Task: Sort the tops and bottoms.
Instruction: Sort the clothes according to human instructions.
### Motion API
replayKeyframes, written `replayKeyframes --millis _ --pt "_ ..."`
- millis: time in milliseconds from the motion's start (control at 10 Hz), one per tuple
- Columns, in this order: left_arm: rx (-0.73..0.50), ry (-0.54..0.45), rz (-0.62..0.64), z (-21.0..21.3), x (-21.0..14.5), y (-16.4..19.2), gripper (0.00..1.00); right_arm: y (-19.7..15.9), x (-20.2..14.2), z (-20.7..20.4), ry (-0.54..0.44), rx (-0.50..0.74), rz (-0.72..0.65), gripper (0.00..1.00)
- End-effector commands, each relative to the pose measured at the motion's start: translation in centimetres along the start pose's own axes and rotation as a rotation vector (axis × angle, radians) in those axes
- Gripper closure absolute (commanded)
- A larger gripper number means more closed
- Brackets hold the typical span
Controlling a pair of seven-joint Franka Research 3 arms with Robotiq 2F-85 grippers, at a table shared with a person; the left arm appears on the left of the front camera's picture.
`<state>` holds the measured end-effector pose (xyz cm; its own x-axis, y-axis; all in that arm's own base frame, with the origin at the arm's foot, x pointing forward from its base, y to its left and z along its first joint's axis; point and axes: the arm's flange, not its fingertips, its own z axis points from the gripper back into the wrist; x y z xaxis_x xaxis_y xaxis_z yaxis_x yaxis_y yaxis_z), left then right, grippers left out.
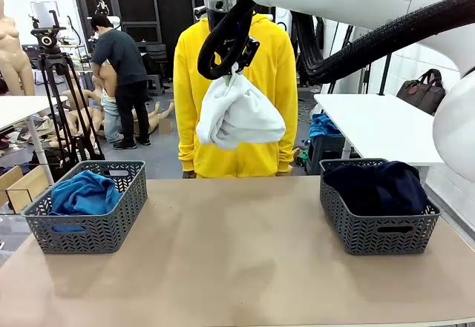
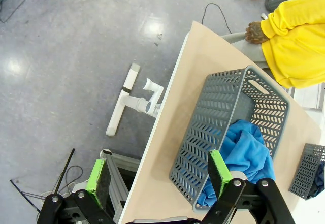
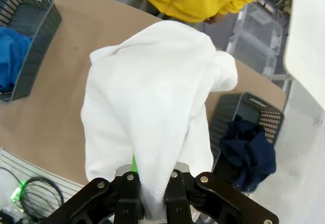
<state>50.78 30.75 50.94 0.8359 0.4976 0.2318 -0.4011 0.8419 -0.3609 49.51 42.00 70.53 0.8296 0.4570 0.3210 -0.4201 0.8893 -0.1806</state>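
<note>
Right hand clamps white garment aloft

Right hand point(image 3: 152, 193) clenched on white garment point(image 1: 237, 116), which hangs bunched high above mid-surface point(image 1: 237, 253), before person in yellow hoodie point(image 1: 271, 67). Left hand point(image 2: 160, 176) released, fingers spread near left basket point(image 1: 85, 208) holding bright blue garment point(image 1: 83, 193). Right basket point(image 1: 378, 208) holds dark navy garment point(image 1: 378, 186).

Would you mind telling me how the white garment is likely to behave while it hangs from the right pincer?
The white garment is probably floppy: it droops in a bunched bundle below the right pincer. It seems light, since a pinch on one gathered corner carries it. Its loose folds may swing or drape over a basket rim when lowered.
</note>
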Motion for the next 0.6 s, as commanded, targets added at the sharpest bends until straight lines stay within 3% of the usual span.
replayKeyframes --millis 0,500 --pt "0.012 -0.007 0.016 0.04 -0.14 -0.09 0.0 -0.16 0.04 0.1 -0.002 -0.001 -0.003 1.0" --pt "0.012 -0.007 0.016 0.04 -0.14 -0.09 0.0 -0.16 0.04 0.1 -0.002 -0.001 -0.003 1.0"
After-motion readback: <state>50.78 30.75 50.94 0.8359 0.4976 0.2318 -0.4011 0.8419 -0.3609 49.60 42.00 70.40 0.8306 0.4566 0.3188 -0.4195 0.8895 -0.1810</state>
